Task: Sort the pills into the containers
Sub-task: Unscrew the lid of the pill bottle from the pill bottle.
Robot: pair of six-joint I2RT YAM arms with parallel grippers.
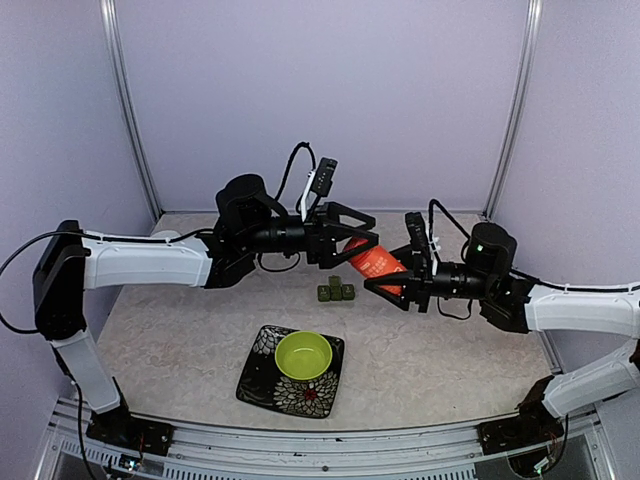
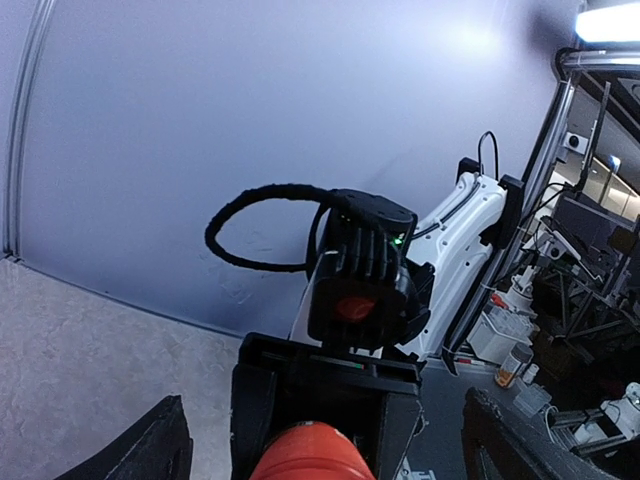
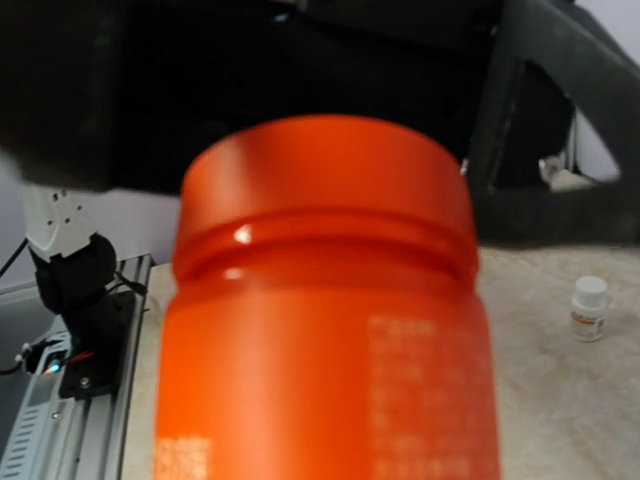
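**Orange bottle held aloft, cap end between open fingers**

The right pincer is clamped on the body of the orange bottle, holding it tilted above the worktop. The left pincer stands wide apart around the cap end, gripping nothing. The bottle looks rigid, smooth and light, so it may twist in the grip; the cap's side wall seems the place to pinch. No pills show. The dark green pillbox sits on the worktop just below the bottle, far of the lime-green bowl. Small and light, it would probably skid.
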